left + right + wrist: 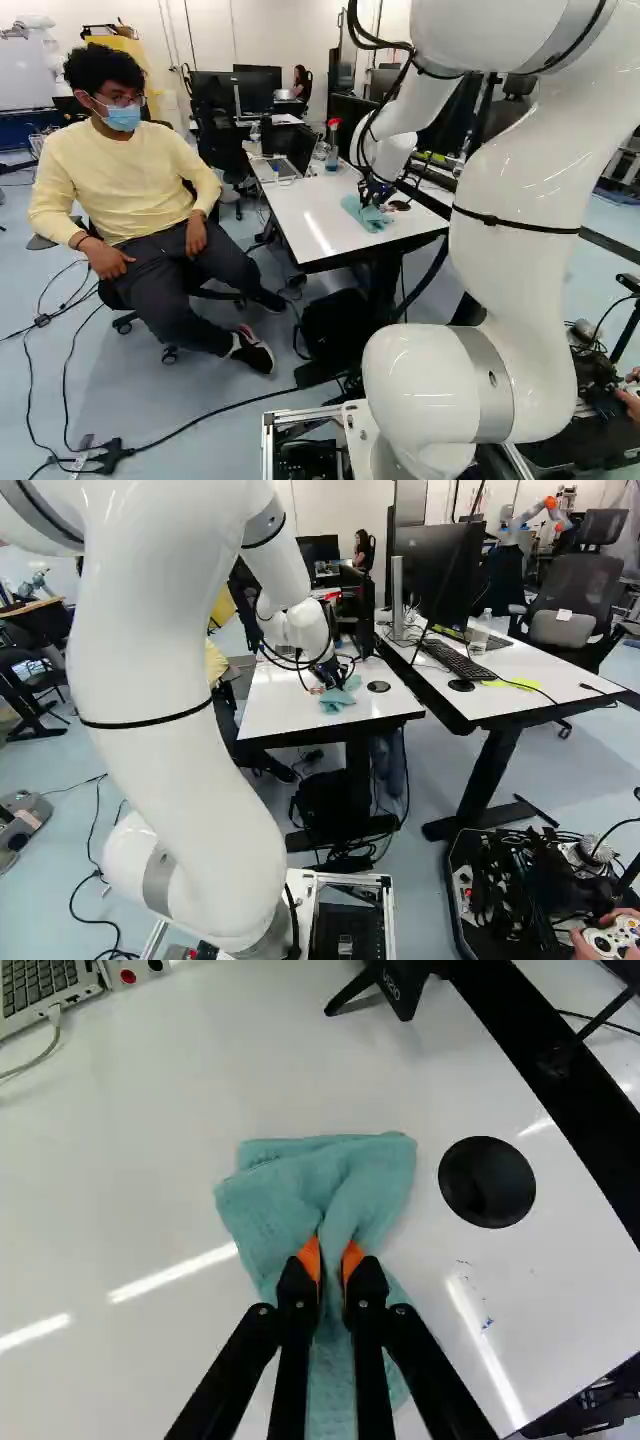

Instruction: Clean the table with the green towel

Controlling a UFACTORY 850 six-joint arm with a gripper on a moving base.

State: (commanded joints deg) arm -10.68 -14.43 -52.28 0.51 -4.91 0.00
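Note:
My gripper (372, 194) is low over the white table (312, 225) in the left base view, at the green towel (364, 214). In the wrist view the gripper (332, 1260) is shut on a bunched fold of the towel (300, 1195), an orange pad on each side. The towel lies crumpled on the table, spreading ahead of and beneath the fingers. Small dark and blue marks (487, 1323) dot the tabletop beside the towel.
A round black grommet (487, 1182) sits beside the towel. Ahead are a laptop (42, 992) and a black stand (392, 988). A red-topped spray bottle (332, 145) stands farther back. A second desk (520, 685) adjoins at the right.

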